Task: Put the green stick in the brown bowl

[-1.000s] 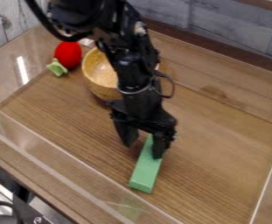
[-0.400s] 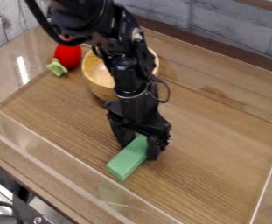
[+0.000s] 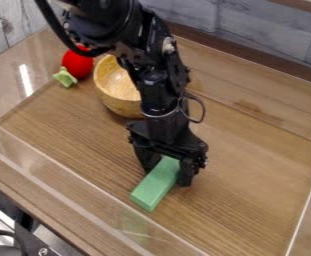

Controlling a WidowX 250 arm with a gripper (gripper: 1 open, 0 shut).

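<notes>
The green stick (image 3: 154, 188) lies flat on the wooden table near the front, a light green bar angled toward the lower left. My gripper (image 3: 167, 168) points straight down over the stick's far end, its black fingers open and standing on either side of that end. Whether the fingers touch the stick I cannot tell. The brown bowl (image 3: 114, 88) sits behind and to the left of the gripper, partly hidden by the black arm.
A red round toy with a green bit (image 3: 74, 65) rests left of the bowl. A clear plastic wall (image 3: 64, 175) runs along the front and left edges of the table. A grey plank wall stands at the back.
The green stick has shifted and turned on the table, from pointing nearly straight toward the front to angling more toward the lower left, still under the gripper. The gripper stays open in about the same place.
</notes>
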